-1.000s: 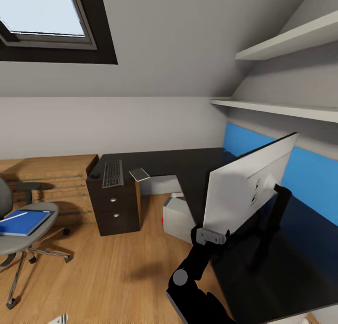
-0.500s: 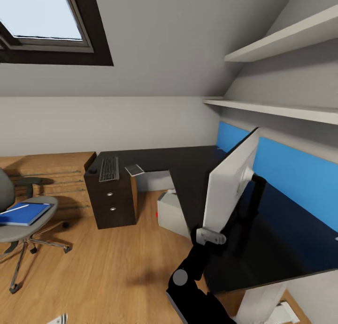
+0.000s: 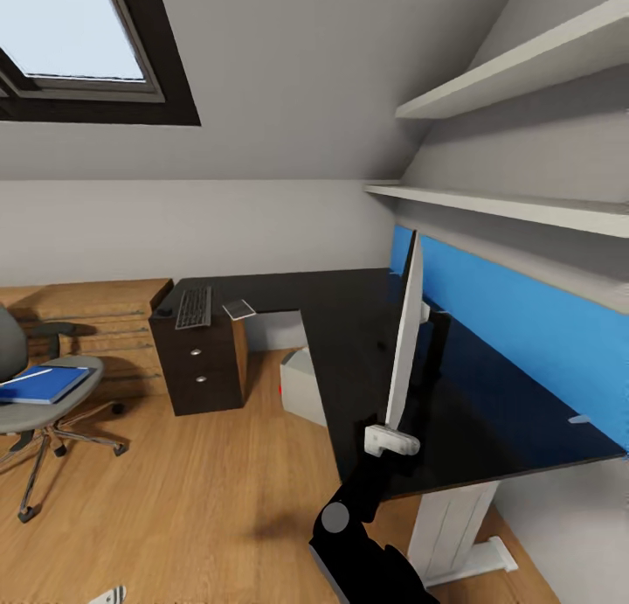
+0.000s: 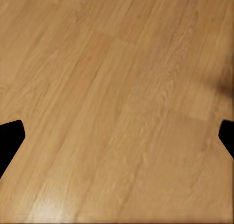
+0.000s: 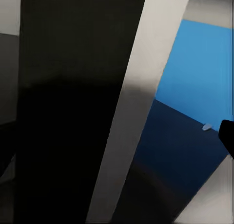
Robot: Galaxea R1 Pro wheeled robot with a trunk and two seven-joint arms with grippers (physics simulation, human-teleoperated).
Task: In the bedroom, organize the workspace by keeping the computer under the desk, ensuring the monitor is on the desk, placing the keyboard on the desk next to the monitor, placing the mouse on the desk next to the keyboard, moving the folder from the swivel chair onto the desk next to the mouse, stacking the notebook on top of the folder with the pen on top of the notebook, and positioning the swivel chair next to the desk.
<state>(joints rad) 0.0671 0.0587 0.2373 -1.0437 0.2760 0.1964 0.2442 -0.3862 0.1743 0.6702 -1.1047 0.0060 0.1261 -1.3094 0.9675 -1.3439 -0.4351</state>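
One second ago the wide white-backed monitor faced us; now it's edge-on over the long black L-shaped desk, near its front edge. Right gripper stays clamped on its lower corner, so it's nearly placed. Left gripper: can't tell.

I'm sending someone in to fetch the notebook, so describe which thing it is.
Find the long black desk and go to its far end above the silver-knobbed drawers. The notebook lies flat beside the keyboard: a small plain grey rectangle, without keys.
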